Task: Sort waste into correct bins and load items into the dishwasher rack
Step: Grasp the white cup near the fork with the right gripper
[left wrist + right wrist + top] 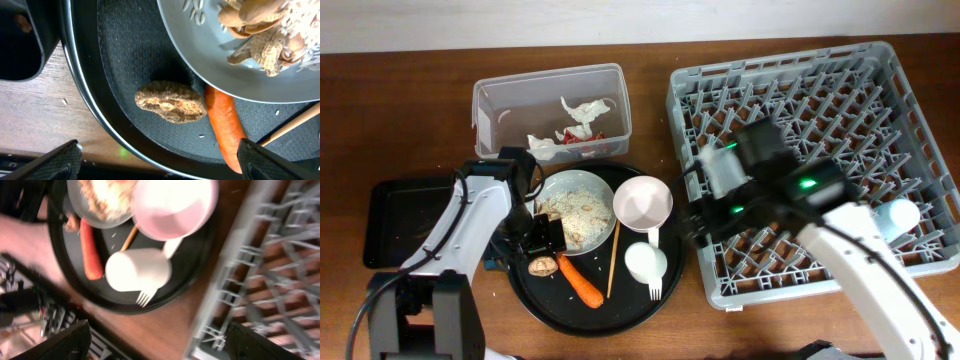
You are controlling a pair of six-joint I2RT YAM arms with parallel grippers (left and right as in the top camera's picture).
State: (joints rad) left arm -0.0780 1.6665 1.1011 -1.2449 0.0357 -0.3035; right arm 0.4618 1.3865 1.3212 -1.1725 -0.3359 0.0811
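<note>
Brown nut-like lump (171, 101) beside orange carrot (224, 122), blurred from right wrist; left gripper (162, 162), right gripper (167, 342) splayed, empty.

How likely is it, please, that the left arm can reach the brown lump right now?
Probably yes: the open left pincer hangs right over the brown lump, nothing between them.
</note>
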